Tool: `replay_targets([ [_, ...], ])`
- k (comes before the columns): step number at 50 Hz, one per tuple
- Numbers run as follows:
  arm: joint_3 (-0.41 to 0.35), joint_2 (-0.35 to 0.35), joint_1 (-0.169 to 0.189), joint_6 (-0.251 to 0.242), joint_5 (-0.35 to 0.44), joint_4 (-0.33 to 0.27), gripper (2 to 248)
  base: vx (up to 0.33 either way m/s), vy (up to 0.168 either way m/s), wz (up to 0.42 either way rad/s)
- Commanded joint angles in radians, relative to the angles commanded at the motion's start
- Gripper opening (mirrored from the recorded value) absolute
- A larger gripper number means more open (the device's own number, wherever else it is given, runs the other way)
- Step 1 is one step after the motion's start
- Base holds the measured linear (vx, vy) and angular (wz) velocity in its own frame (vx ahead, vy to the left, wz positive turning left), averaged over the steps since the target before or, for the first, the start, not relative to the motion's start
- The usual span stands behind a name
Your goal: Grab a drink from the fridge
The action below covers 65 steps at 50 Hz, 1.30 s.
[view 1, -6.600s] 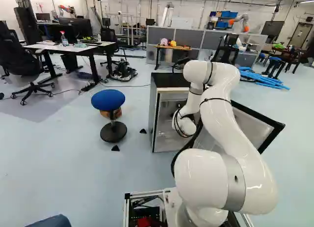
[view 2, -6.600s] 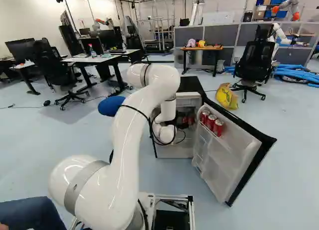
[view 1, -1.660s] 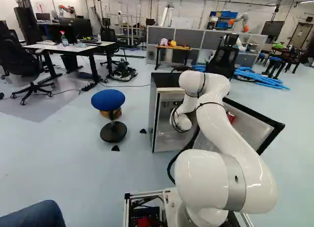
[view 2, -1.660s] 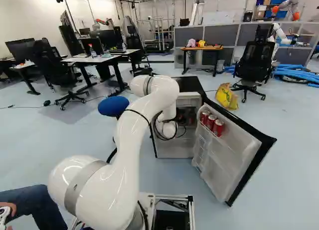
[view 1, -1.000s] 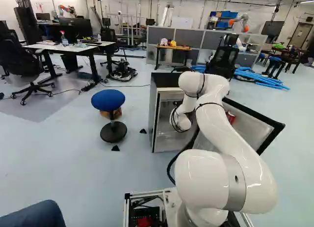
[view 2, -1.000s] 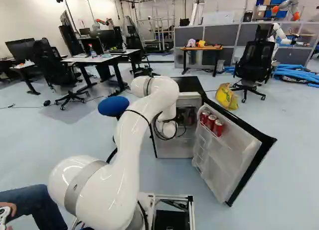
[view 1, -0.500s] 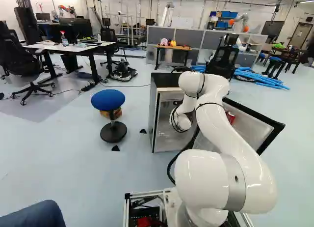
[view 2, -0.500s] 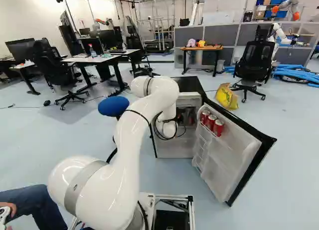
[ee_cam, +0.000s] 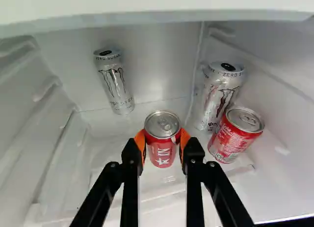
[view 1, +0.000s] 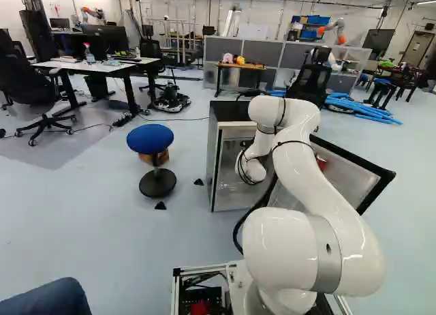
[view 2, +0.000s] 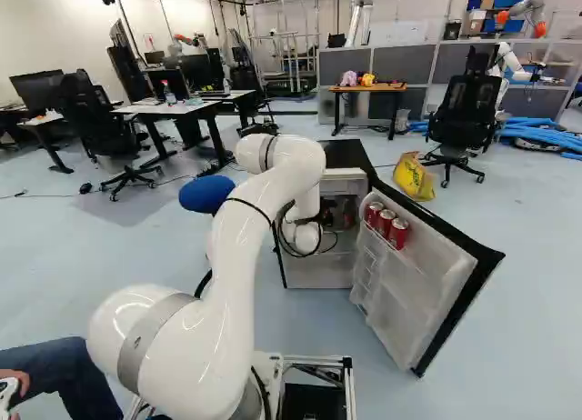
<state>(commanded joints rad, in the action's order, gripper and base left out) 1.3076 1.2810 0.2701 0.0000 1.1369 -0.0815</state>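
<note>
In the wrist view my gripper is shut on a red can, an orange pad against each side of it. The can stands upright; I cannot tell whether its base touches the fridge floor. Another red can is beside a silver can near one side wall, and a slimmer-looking silver can stands at the back toward the other side. The fridge has its door open. My wrist reaches into its opening in the right base view, where the fingers cannot be made out.
The open fridge door angles out beside the arm, with red cans on its rack. A blue stool stands beside the fridge. A person's leg is close beside the base. Another robot stands far back.
Over several seconds my arm has lowered and shifted at the fridge, uncovering a red door can in the left base view. Lately it has barely moved. The base has not moved.
</note>
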Motion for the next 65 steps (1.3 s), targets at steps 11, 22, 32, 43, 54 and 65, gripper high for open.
replay_targets([
  [11,-0.057,-0.043,-0.002,0.0,0.0,0.0,91,0.0,0.0,0.0],
  [22,-0.125,-0.1,-0.004,0.0,0.0,0.0,91,0.0,0.0,0.0],
  [32,-0.2,-0.161,-0.005,0.0,0.0,0.0,91,0.0,0.0,0.0],
  [43,-0.288,-0.231,-0.006,0.0,0.0,0.0,91,0.0,0.0,0.0],
  [54,-0.375,-0.302,-0.007,0.0,0.0,0.0,91,0.0,0.0,0.0],
  [65,-0.459,-0.372,-0.009,0.0,-0.007,0.0,91,0.0,0.0,0.0],
])
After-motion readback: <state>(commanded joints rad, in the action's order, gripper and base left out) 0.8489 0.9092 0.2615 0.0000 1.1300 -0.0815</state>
